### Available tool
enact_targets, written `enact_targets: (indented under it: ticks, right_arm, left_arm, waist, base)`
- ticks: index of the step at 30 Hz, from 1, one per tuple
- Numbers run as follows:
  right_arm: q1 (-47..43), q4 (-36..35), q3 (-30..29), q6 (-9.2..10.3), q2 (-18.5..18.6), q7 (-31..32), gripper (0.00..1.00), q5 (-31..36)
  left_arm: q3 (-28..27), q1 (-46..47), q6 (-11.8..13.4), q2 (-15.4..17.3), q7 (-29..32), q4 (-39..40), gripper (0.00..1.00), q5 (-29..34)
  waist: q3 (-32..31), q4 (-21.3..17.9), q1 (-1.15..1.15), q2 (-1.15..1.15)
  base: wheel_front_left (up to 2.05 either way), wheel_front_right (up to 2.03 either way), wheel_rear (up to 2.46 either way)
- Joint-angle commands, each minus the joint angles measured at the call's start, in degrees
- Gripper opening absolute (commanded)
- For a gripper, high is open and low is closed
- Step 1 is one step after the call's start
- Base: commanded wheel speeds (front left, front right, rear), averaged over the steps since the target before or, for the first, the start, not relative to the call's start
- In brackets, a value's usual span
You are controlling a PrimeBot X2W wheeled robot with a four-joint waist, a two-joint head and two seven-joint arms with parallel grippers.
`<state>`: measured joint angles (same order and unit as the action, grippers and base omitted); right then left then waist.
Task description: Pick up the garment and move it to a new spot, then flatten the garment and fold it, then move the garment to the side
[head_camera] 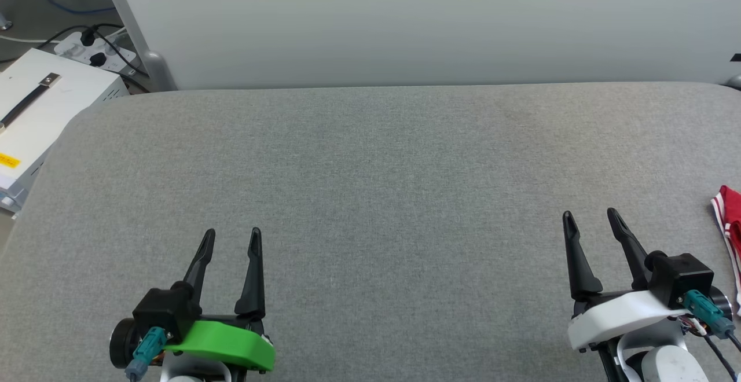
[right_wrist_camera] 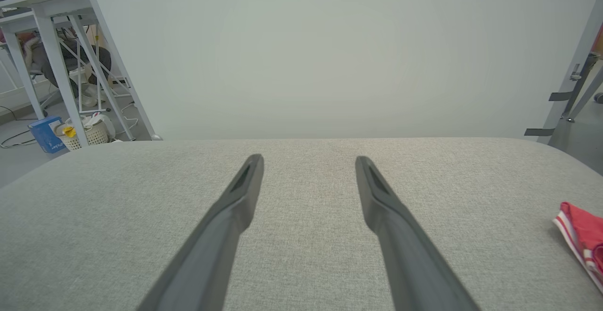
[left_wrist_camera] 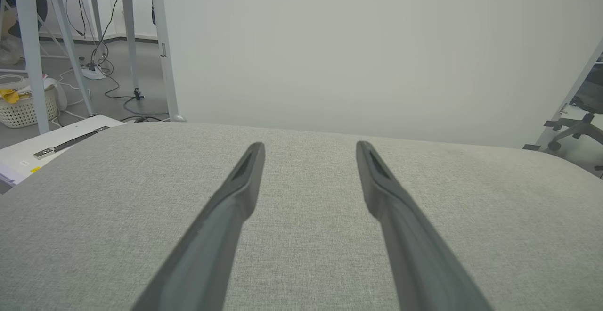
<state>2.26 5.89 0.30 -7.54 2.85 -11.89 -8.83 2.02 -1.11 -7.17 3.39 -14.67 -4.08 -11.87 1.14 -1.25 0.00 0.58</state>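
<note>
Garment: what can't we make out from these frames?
- Garment: cut off by the head view's right edge. A red corner with striped trim shows, so folded or crumpled is unclear.
- Right wrist view: same corner, cut by that view's right edge.
- White box, head view left: its yellow label is too small to read.

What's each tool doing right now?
Left tool: open, holding nothing.
Right tool: open, holding nothing; garment lies apart, to its right.
</note>
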Motion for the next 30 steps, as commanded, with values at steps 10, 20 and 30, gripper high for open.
enact_targets:
  ticks: [10, 20, 30]
  right_arm:
    - [-0.4, 0.4, 0.3, 0.05, 0.0, 0.0, 1.0, -0.2]
    - [-0.1, 0.0, 0.2, 0.0, 0.0, 0.5, 0.0, 0.3]
    - [-0.2, -0.5, 0.1, 0.01, 0.0, 1.4, 0.0, 1.0]
  left_arm:
    - [0.0, -0.8, -0.3, -0.4, -0.3, 0.0, 1.0, 0.0]
    - [-0.1, 0.0, 0.3, -0.1, 0.6, 0.0, 0.0, 0.2]
    - [-0.3, 0.1, 0.8, -0.1, 1.8, 0.4, 0.0, 1.1]
  waist:
    - [-0.2, -0.2, 0.0, -0.58]
    - [-0.1, -0.2, 0.0, 0.06]
    - [-0.2, 0.0, 0.0, 0.01]
  base:
    - [0.0, 0.0, 0.0]
    - [0.0, 0.0, 0.0]
    - [0.0, 0.0, 0.0]
